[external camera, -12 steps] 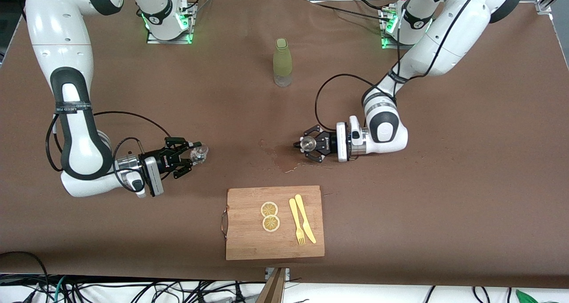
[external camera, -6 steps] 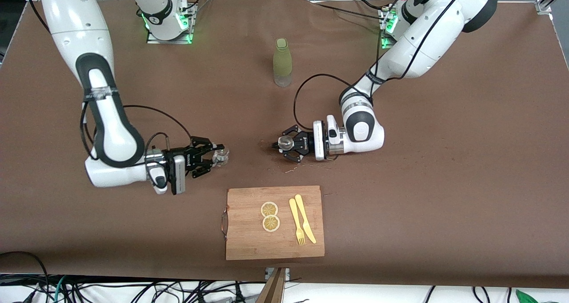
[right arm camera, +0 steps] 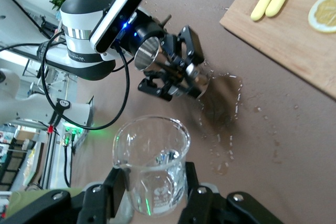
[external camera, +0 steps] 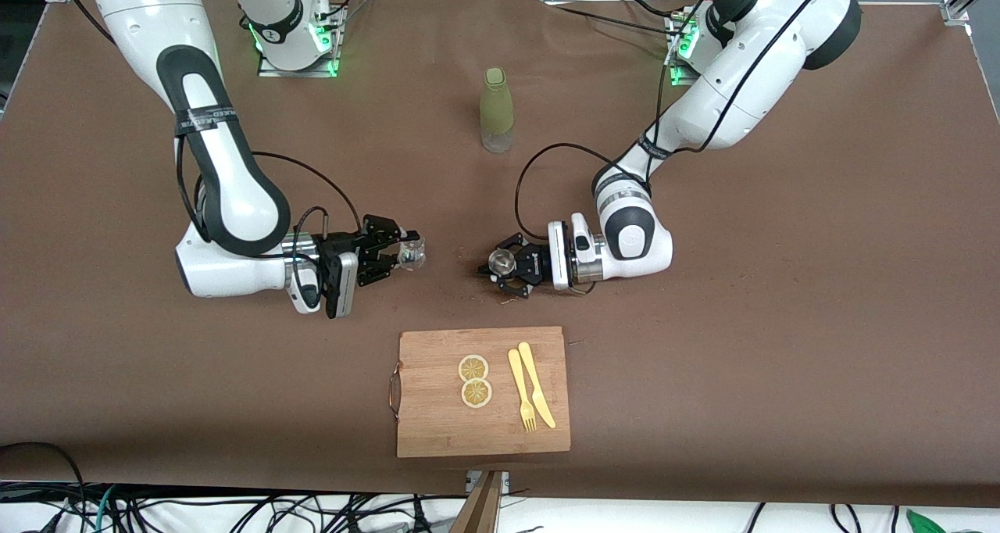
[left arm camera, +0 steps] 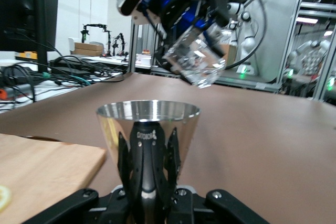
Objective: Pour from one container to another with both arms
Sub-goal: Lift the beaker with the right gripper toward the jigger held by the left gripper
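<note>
Glass beaker [external camera: 412, 254] — right gripper [external camera: 397, 250]; metal cup [external camera: 500, 262] — left gripper [external camera: 494, 266].

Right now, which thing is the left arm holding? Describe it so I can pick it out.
Start from the wooden cutting board at the table's near edge; farther from the front camera than its corner toward the left arm's end, the left claw is shut on a small shiny metal cone-shaped cup. The right claw's cup is clear glass.

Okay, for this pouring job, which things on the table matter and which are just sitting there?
In use:
- left gripper holding the metal cup
- right gripper holding the glass beaker

Lying about:
- green bottle
- cutting board
- lemon slices
- fork
- knife
</note>
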`<action>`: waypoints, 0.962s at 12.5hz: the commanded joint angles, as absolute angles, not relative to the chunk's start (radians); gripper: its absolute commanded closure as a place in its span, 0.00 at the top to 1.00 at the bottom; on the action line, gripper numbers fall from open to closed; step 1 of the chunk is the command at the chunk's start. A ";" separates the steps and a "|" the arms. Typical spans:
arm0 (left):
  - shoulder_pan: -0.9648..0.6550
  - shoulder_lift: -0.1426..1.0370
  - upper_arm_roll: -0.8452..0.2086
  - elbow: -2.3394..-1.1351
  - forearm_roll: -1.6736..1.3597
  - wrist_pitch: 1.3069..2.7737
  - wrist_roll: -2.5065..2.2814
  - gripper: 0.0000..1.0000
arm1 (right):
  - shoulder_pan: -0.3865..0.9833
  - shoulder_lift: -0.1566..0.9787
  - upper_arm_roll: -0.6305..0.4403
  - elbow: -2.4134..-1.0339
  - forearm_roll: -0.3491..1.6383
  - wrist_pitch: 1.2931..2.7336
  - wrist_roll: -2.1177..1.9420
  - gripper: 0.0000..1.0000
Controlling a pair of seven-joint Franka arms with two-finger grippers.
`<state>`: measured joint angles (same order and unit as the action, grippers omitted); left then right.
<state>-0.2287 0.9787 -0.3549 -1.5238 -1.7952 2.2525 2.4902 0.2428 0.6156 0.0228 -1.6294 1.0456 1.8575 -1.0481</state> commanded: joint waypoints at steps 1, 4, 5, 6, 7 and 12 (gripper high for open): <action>-0.258 0.994 -0.345 -1.477 -1.822 2.310 2.557 0.00 | 0.276 0.568 0.018 -1.681 1.069 1.904 -0.936 0.15; -0.270 1.031 -0.345 -1.474 -1.824 2.336 2.595 0.00 | 0.324 0.568 0.018 -1.678 1.083 1.969 -0.861 0.15; -0.270 1.043 -0.345 -1.476 -1.831 2.336 2.614 0.00 | 0.334 0.568 0.018 -1.678 1.112 1.971 -0.838 0.15; -0.271 1.051 -0.347 -1.474 -1.832 2.336 2.617 0.00 | 0.342 0.568 0.018 -1.677 1.118 1.991 -0.806 0.15; -0.272 1.055 -0.347 -1.474 -1.832 2.336 2.617 0.00 | 0.354 0.568 0.017 -1.674 1.118 2.009 -0.761 0.15; -0.287 1.063 -0.350 -1.473 -1.841 2.336 2.619 0.00 | 0.411 0.572 0.017 -1.658 1.118 2.074 -0.566 0.15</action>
<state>-0.2652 1.0417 -0.3536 -1.4988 -1.7954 2.3246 2.5848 0.3820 0.6042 0.0230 -1.6362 1.0978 2.0413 -0.6299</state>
